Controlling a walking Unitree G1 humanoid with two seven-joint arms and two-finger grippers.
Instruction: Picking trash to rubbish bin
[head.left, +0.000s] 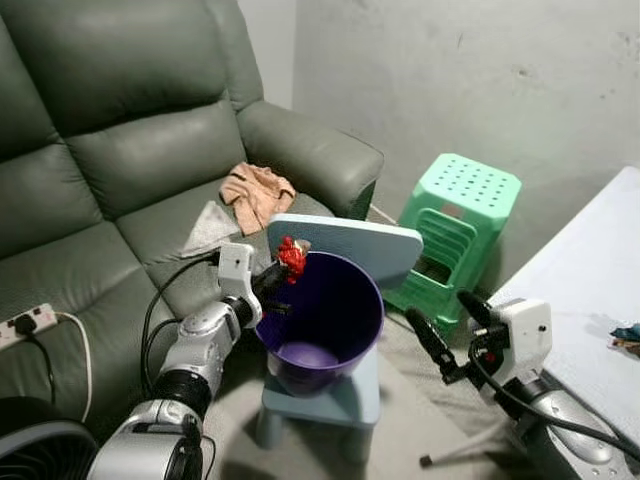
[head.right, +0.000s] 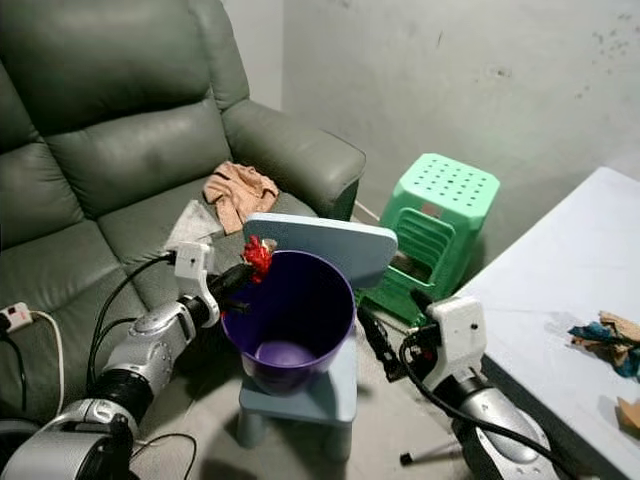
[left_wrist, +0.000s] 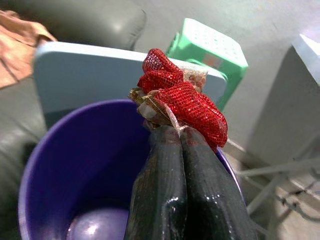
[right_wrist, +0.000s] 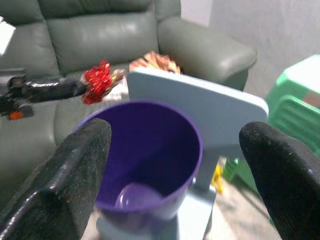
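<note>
From where I sit, my left end effector (head.left: 283, 270) has its two black fingers pressed together on a crumpled wad of red mesh trash (left_wrist: 180, 102), holding it right at the far-left rim of the purple rubbish bin (head.left: 330, 335), which stands on a small pale-blue chair (head.left: 345, 400) before the green sofa (head.left: 120, 170). My worry is the margin: the wad sits over the lip, not clearly over the mouth, so letting go here could send it down the outside onto the chair seat or floor. The netting also looks snaggy, and a loose beige strand lies against the fingertips, so it may cling when the fingers part, though I can't judge that well from the wrist view. The wad itself is glittery, light and springy-looking. Further right, my right end effector (head.left: 450, 335) hangs with fingers spread wide just beside the bin; a careless swing could knock the bin off its perch.
</note>
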